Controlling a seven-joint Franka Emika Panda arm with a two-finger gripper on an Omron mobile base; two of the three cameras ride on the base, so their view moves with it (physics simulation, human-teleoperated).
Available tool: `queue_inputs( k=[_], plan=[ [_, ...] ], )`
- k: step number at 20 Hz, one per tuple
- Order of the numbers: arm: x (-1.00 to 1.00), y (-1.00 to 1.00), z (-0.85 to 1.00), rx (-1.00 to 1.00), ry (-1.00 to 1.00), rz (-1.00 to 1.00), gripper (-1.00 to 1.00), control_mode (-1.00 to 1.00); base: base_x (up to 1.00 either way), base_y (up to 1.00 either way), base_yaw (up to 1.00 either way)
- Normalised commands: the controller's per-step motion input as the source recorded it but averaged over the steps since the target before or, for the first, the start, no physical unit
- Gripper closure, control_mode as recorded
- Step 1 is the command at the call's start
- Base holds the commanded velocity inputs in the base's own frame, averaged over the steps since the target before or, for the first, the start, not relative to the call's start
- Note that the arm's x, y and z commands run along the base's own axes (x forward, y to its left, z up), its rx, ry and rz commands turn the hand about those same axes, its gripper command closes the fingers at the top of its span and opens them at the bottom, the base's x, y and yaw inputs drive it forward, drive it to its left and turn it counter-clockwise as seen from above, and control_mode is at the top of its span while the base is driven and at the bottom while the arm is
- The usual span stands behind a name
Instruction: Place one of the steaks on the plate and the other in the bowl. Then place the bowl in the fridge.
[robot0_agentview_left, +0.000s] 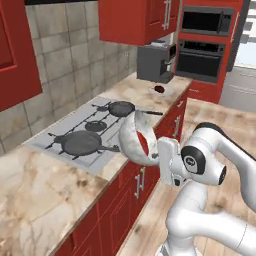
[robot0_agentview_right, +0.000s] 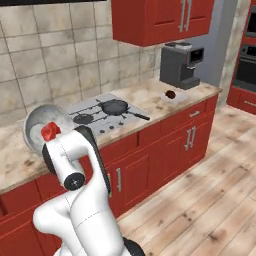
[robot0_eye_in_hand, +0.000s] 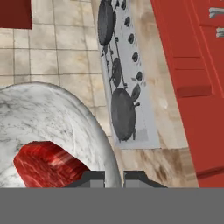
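The claw (robot0_eye_in_hand: 113, 175) is clamped narrow on the rim of the white bowl (robot0_agentview_left: 134, 139), holding it tilted in the air just off the front edge of the tabletop (robot0_agentview_left: 45, 192), near the stove (robot0_agentview_left: 87, 131). One red steak (robot0_eye_in_hand: 46, 165) lies inside the bowl. The other steak (robot0_agentview_left: 159, 89) sits on a plate (robot0_agentview_left: 166, 92) farther along the tabletop, beside the coffee machine (robot0_agentview_left: 155, 62).

Bright, even rendered light, faint soft shadows, no glare; all three pictures slightly coarse, low-resolution.

A home kitchen: red cabinets (robot0_agentview_left: 135, 20), gas hob (robot0_agentview_left: 85, 132), wall oven (robot0_agentview_left: 201, 60), stone counter (robot0_agentview_left: 35, 195).
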Motion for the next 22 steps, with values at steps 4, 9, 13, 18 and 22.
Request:
queue_inputs(
  k=[4,9,13,18,22],
  plan=[
    [0.0,0.0,0.0,0.0,0.0,0.0,1.0,1.0,0.03,-0.08,-0.63],
    [0.0,0.0,0.0,0.0,0.0,0.0,1.0,1.0,0.16,-0.03,-0.63],
    [0.0,0.0,0.0,0.0,0.0,0.0,1.0,1.0,0.35,0.0,-0.62],
    [0.0,0.0,0.0,0.0,0.0,0.0,1.0,1.0,0.54,0.09,-0.56],
    [0.0,0.0,0.0,0.0,0.0,0.0,1.0,1.0,0.67,0.39,-0.51]
  ],
)
